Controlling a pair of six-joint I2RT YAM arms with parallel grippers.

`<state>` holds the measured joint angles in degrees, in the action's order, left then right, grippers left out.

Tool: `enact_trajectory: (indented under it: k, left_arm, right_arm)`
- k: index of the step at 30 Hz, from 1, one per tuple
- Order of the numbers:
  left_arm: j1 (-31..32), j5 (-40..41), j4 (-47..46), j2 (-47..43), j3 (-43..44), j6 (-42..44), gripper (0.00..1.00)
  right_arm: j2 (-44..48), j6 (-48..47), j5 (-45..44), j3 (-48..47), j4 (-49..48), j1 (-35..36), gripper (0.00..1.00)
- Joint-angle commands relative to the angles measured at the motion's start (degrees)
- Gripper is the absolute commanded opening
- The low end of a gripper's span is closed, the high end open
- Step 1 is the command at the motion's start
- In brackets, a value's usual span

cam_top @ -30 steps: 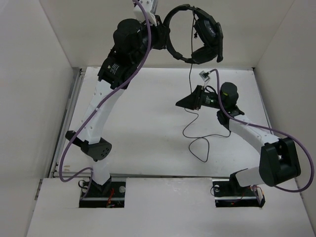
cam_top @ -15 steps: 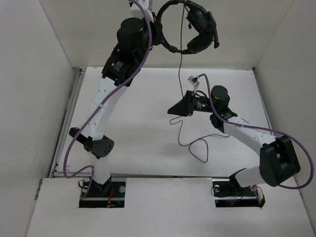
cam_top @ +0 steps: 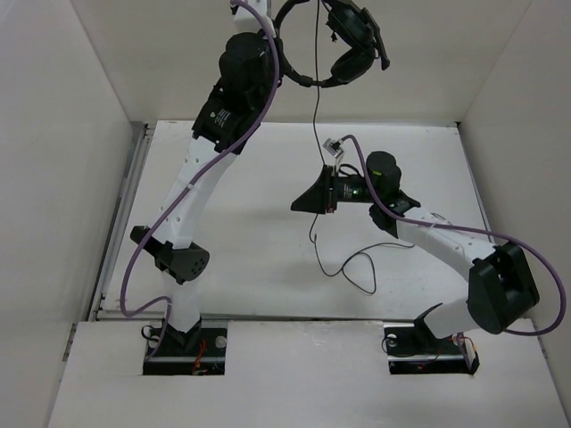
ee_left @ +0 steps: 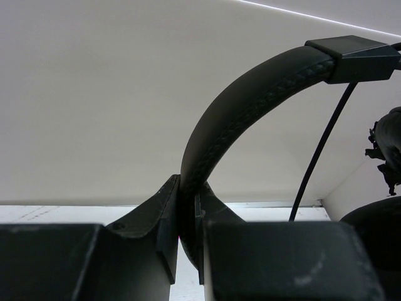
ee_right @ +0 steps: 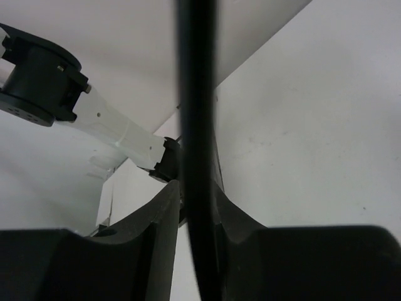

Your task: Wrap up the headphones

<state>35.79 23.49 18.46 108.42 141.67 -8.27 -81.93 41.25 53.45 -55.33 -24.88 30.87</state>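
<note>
The black headphones (cam_top: pixel 343 45) hang high near the back wall. My left gripper (cam_top: pixel 275 27) is shut on their curved headband (ee_left: pixel 250 94), which rises from between the fingers (ee_left: pixel 187 207) in the left wrist view; an earcup (ee_left: pixel 383 147) shows at the right edge. The thin black cable (cam_top: pixel 315 116) drops straight down from the headphones and passes through my right gripper (cam_top: pixel 303 205), which is closing around it above the table. In the right wrist view the cable (ee_right: pixel 196 94) runs up between the fingers (ee_right: pixel 195 188). Below, the cable's loose end (cam_top: pixel 357 267) loops on the table; its plugs are too small to tell.
White walls close in the white table (cam_top: pixel 223 232) at the back and both sides. The left arm's lower links (cam_top: pixel 174 259) stand at the front left, with purple arm cables. The left arm (ee_right: pixel 113 132) also shows in the right wrist view.
My left arm has moved the headphones to the left. My right gripper has moved left with the cable, and the loose loop on the table has stayed in place.
</note>
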Motion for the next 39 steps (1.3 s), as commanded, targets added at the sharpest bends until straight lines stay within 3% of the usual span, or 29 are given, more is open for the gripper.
enact_trajectory:
  k: [1, 9, 11, 16, 22, 25, 29, 39]
  left_arm:
    - [-1.38, 3.93, -7.82, -0.14, -0.42, 0.88, 0.00]
    - [-4.98, 7.80, -10.20, 2.93, -2.71, 4.05, 0.00]
    - [-5.95, 8.07, -10.64, 3.38, -3.67, 4.84, 0.00]
    - [-7.62, 9.12, -11.51, 1.89, -11.30, 5.90, 0.00]
    - [-6.83, 9.12, -14.32, -3.12, -26.24, 7.39, 0.00]
    - [-6.48, 8.68, -14.50, -5.14, -32.05, 7.57, 0.00]
    - [-5.17, 7.54, -13.98, -7.69, -37.94, 7.31, 0.00]
    - [-1.12, 1.66, -10.55, -14.55, -49.37, 6.87, 0.00]
  right_arm:
    - [0.37, -5.73, 0.60, -4.34, 5.00, 1.07, 0.29]
    - [3.00, -19.35, -3.34, -8.47, 21.87, 1.78, 0.22]
    - [2.83, -24.79, -6.07, -10.84, 28.19, 2.04, 0.15]
    - [2.13, -46.31, -17.83, -21.55, 48.32, 4.84, 0.08]
    - [-0.07, -72.24, -35.75, -33.34, 66.35, 10.12, 0.06]
    - [-0.68, -81.92, -46.65, -35.72, 68.04, 11.44, 0.04]
    - [-2.00, -88.09, -55.19, -40.11, 66.11, 10.48, 0.03]
    - [-2.18, -101.01, -69.53, -37.40, 48.11, 4.07, 0.03]
